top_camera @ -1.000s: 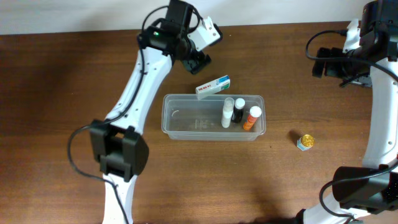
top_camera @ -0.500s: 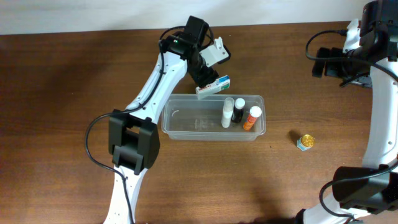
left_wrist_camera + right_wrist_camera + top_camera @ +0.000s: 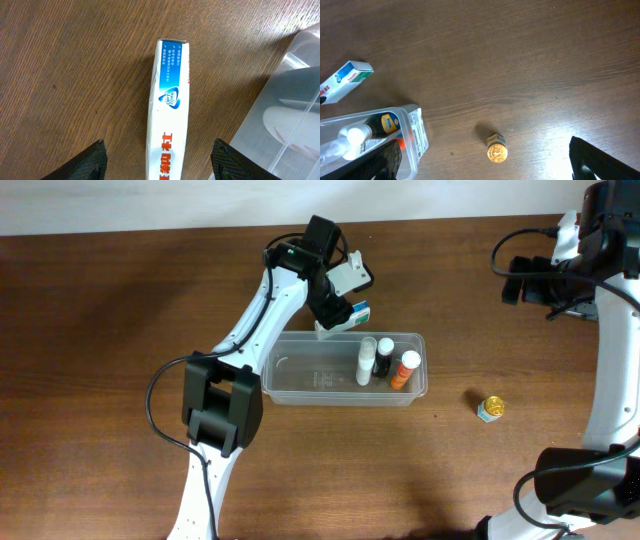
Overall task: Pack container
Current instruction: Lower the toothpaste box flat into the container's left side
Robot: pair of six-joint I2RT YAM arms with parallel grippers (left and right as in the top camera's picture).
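- Just beyond the far rim of the container [image 3: 300, 375], the left hand [image 3: 161, 157] hangs over the white carton [image 3: 170, 100]. Its fingers [image 3: 92, 161] are spread wide on either side and hold nothing.
- Mid-counter [image 3: 100, 380] sits the container, with three bottles [image 3: 384, 360] standing side by side at its right end and its left part bare.
- Gripping the carton looks like the step in hand. Lower until the pads flank its long sides, then close across the narrow width near the middle (an end grip would probably let it swing).
- Squeeze gently, since thin card likely dents. Lift clear of the rim and lay the carton lengthwise in the bare left part.
- Far off at the counter's right, the right hand [image 3: 480, 170] is also wide and empty. A gold-lidded jar [image 3: 490, 409] stands on the counter to the right of the container.
- Writing on the carton: a blue badge seems to begin "OPTI", with fine print above it too small to read. Large red Chinese characters are cut off at the lower edge (the bottle labels are illegible).
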